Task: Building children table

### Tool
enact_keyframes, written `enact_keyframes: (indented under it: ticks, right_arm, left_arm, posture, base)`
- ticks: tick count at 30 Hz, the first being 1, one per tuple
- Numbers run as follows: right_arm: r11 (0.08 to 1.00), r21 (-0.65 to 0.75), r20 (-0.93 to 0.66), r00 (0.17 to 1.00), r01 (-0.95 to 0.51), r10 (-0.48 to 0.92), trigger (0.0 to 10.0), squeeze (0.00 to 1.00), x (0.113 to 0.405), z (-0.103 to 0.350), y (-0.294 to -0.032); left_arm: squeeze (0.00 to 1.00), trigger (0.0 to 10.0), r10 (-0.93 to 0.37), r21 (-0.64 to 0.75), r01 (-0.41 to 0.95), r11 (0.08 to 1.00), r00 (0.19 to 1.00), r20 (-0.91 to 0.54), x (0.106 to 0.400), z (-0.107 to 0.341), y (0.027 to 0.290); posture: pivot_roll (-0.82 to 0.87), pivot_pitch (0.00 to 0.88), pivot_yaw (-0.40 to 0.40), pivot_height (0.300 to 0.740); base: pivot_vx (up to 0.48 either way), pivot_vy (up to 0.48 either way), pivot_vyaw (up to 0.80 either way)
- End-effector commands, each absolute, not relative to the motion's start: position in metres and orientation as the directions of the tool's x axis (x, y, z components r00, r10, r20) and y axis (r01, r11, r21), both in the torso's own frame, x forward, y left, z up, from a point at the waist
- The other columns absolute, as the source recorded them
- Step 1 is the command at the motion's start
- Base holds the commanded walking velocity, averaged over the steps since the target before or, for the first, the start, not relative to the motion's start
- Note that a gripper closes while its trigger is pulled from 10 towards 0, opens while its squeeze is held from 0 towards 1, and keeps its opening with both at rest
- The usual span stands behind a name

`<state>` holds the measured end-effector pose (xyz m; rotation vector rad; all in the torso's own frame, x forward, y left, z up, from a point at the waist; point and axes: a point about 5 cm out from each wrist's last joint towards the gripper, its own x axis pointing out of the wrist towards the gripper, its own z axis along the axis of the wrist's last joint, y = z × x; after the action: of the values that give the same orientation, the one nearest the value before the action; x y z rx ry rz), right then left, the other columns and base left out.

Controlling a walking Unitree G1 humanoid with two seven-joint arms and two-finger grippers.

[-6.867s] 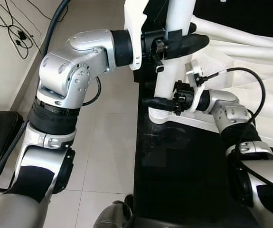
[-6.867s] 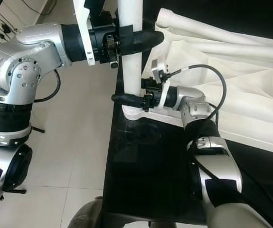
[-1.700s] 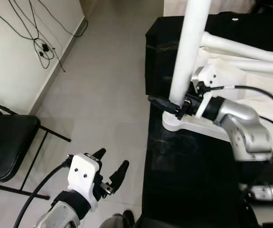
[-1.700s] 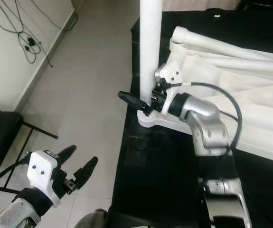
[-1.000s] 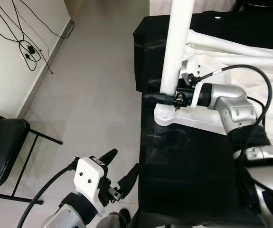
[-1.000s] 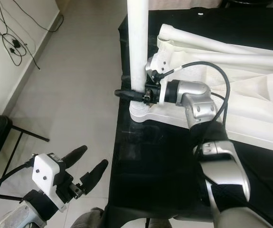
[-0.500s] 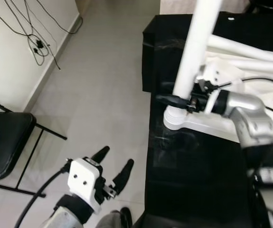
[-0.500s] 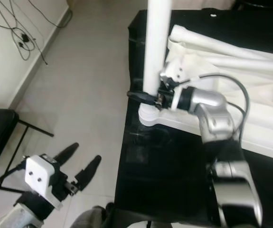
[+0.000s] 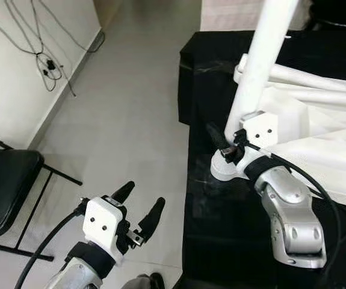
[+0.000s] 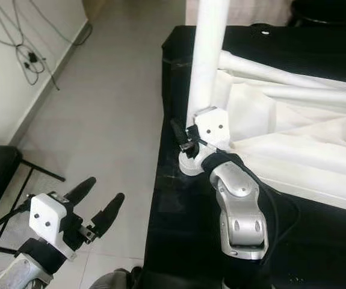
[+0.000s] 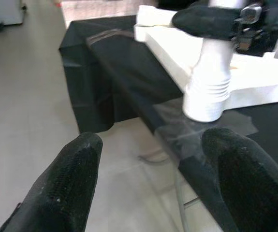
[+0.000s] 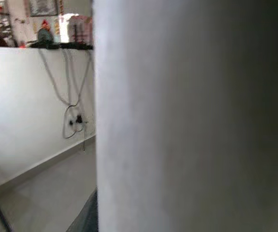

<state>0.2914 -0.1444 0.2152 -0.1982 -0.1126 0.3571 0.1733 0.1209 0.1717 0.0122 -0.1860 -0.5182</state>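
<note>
Upright white cylindrical plastic table leg (image 9: 258, 66) seated in the white tabletop's (image 9: 317, 144) corner socket on the black worktop (image 9: 233, 241). Right end effector (image 9: 224, 143), still horizontal, now angles forward, clasping the leg's base; left end effector (image 9: 138, 208) remains released, suggesting final tightening.

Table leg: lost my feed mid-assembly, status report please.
Right gripper at base of upright white table leg, grip unclear. Left gripper open, beside the table. Nothing in the way.
</note>
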Motion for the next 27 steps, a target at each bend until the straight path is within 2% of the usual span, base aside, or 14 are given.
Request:
enact_keyframes:
  ticks: [1,2,3,7,9,10,11,12,13,14,15,18,23,27]
  right_arm:
    - [0.92,-0.185,-0.169,0.934,-0.345,0.316,10.0,0.32,0.299,0.179,-0.159]
    - [0.92,-0.185,-0.169,0.934,-0.345,0.316,10.0,0.32,0.299,0.179,-0.159]
    - [0.918,-0.153,-0.114,0.929,-0.366,0.351,10.0,1.0,0.306,0.19,-0.155]
    - [0.878,-0.126,-0.038,0.887,-0.461,0.46,10.0,1.0,0.317,0.205,-0.149]
    - [0.799,-0.107,0.038,0.8,-0.592,0.598,10.0,1.0,0.324,0.224,-0.143]
    - [0.697,-0.18,0.021,0.705,-0.695,0.709,10.0,1.0,0.323,0.23,-0.138]
    - [0.645,-0.238,-0.021,0.668,-0.727,0.744,10.0,1.0,0.322,0.229,-0.137]
    - [0.645,-0.238,-0.021,0.668,-0.727,0.744,10.0,1.0,0.322,0.229,-0.137]
    - [0.61,-0.276,-0.057,0.646,-0.743,0.761,10.0,0.61,0.321,0.227,-0.136]
    - [0.527,-0.304,-0.101,0.576,-0.794,0.811,10.0,0.0,0.32,0.225,-0.135]
    - [0.475,-0.309,-0.126,0.53,-0.824,0.838,10.0,0.0,0.321,0.225,-0.136]
    - [0.439,-0.312,-0.145,0.499,-0.843,0.854,10.0,0.0,0.322,0.225,-0.136]
    - [0.274,-0.237,-0.161,0.316,-0.932,0.935,10.0,0.0,0.341,0.238,-0.138]
    - [0.242,-0.237,-0.16,0.284,-0.941,0.945,10.0,0.0,0.346,0.242,-0.138]
  left_arm:
    - [0.0,10.0,-0.49,0.052,0.488,0.871,0.858,0.155,0.173,0.167,0.123]
    - [0.0,10.0,-0.49,0.052,0.488,0.871,0.858,0.155,0.173,0.167,0.123]
    - [0.0,10.0,-0.492,0.05,0.491,0.87,0.856,0.156,0.173,0.166,0.123]
    - [0.0,10.0,-0.496,0.048,0.495,0.868,0.854,0.156,0.174,0.166,0.122]
    - [0.0,10.0,-0.5,0.045,0.499,0.865,0.852,0.156,0.174,0.166,0.122]
    - [0.0,10.0,-0.503,0.044,0.503,0.863,0.85,0.158,0.174,0.166,0.121]
    - [0.0,10.0,-0.504,0.043,0.504,0.863,0.849,0.159,0.173,0.166,0.121]
    - [0.0,10.0,-0.504,0.043,0.504,0.863,0.849,0.159,0.173,0.166,0.121]
    - [0.0,10.0,-0.504,0.043,0.504,0.862,0.849,0.16,0.174,0.166,0.121]
    - [0.0,10.0,-0.505,0.043,0.505,0.862,0.848,0.161,0.174,0.166,0.121]
    - [0.0,10.0,-0.506,0.043,0.506,0.862,0.848,0.161,0.174,0.166,0.12]
    - [0.0,10.0,-0.506,0.043,0.506,0.861,0.847,0.162,0.174,0.166,0.12]
    - [0.0,10.0,-0.505,0.045,0.505,0.862,0.848,0.161,0.173,0.166,0.12]
    - [0.0,10.0,-0.506,0.044,0.506,0.861,0.847,0.161,0.172,0.166,0.12]
  posture:
    - [-0.04,0.251,0.029,0.74]
    - [-0.04,0.251,0.029,0.74]
    - [-0.03,0.248,0.03,0.74]
    - [-0.03,0.246,0.029,0.74]
    - [-0.03,0.246,0.027,0.74]
    - [-0.03,0.247,0.027,0.74]
    - [-0.02,0.248,0.027,0.74]
    - [-0.02,0.248,0.027,0.74]
    - [-0.02,0.248,0.027,0.74]
    - [-0.02,0.247,0.024,0.74]
    - [0.0,0.248,0.027,0.74]
    - [0.0,0.248,0.027,0.74]
    - [0.03,0.242,0.035,0.74]
    - [0.03,0.241,0.034,0.74]
  base:
    - [0.0,0.0,0.0]
    - [0.0,0.0,0.0]
    - [0.0,0.0,0.0]
    - [0.0,0.0,0.0]
    - [0.0,0.0,0.0]
    - [0.0,0.0,0.0]
    - [0.0,0.0,0.0]
    - [0.0,0.0,0.0]
    - [0.0,0.0,0.0]
    - [0.0,0.0,0.0]
    - [0.0,0.0,0.0]
    - [0.0,0.0,0.0]
    - [0.0,0.0,0.0]
    - [0.0,0.0,0.0]
